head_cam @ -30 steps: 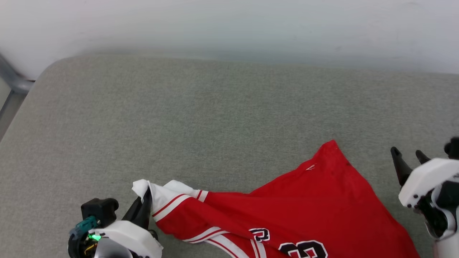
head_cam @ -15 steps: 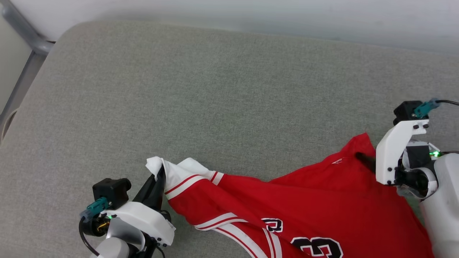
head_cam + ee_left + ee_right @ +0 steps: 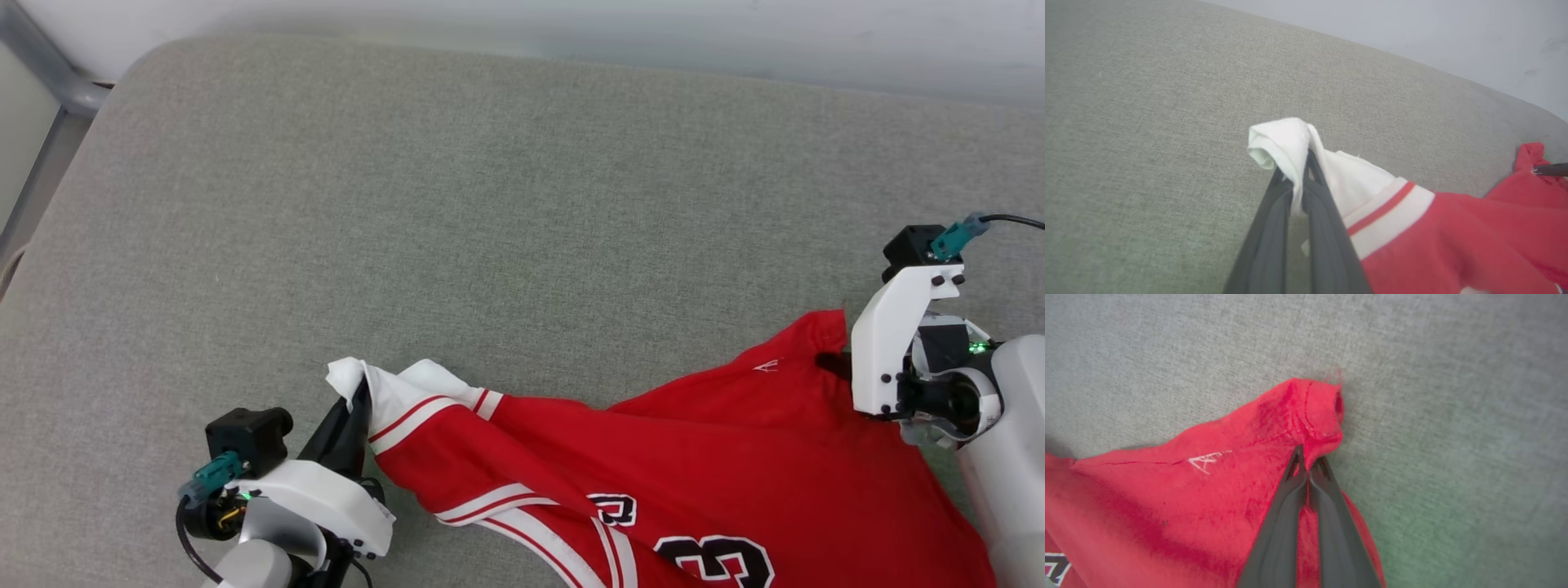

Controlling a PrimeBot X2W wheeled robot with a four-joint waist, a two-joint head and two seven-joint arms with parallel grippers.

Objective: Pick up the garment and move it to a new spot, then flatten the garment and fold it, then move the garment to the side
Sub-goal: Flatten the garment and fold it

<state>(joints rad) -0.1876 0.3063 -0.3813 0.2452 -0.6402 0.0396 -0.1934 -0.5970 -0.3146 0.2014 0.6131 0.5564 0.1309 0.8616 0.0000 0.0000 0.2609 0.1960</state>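
Observation:
The garment [image 3: 694, 457], a red jersey with white striped trim and a black-and-white 3, stretches across the lower right of the head view. My left gripper [image 3: 357, 400] is shut on its white sleeve corner [image 3: 1286, 143] at the lower left. In the left wrist view the dark fingers [image 3: 1274, 228] pinch the white fabric. My right gripper [image 3: 831, 361] is shut on the red corner at the right, near the tiny white logo [image 3: 1206, 460]. The right wrist view has that gripper [image 3: 1306, 461] clamped on the red hem [image 3: 1318, 412].
The jersey lies on a grey-green fabric cushion [image 3: 490, 204] with a rounded far-left corner. A pale wall [image 3: 571, 33] runs behind it, and a grey metal frame [image 3: 49, 90] stands at the upper left. Wide bare fabric lies beyond the garment.
The right gripper came in from the right and shut on the red corner. The left gripper kept its hold on the white sleeve. The head camera shifted, so the whole picture moved.

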